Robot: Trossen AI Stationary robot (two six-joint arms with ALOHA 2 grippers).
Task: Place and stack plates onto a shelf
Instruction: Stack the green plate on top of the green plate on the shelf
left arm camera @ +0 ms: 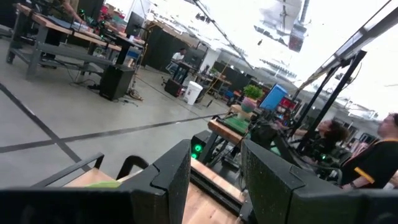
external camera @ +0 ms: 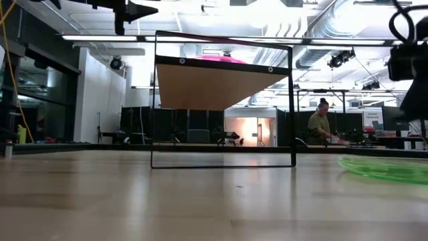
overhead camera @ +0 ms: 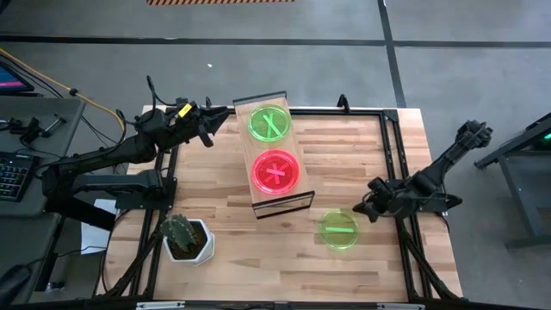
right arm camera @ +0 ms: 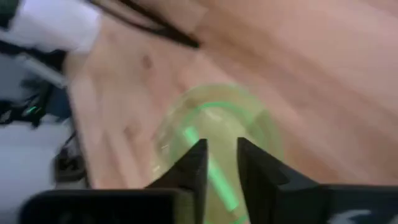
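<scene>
Hovering over green plate (right arm camera: 217,134), right pincer (right arm camera: 219,163) slightly spread, left pincer (left arm camera: 214,163) likewise.

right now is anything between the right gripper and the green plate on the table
Nothing visible. The right gripper sits above the green plate, and only open air lies between them.

My arms are dark, matte black, jointed links with black cables looped along them. Left arm (overhead camera: 112,159) carries a yellow tag near the wrist. Each gripper has two flat, blocky black fingers (right arm camera: 189,168), angular at the tips, same on the left (left arm camera: 171,177)
</scene>
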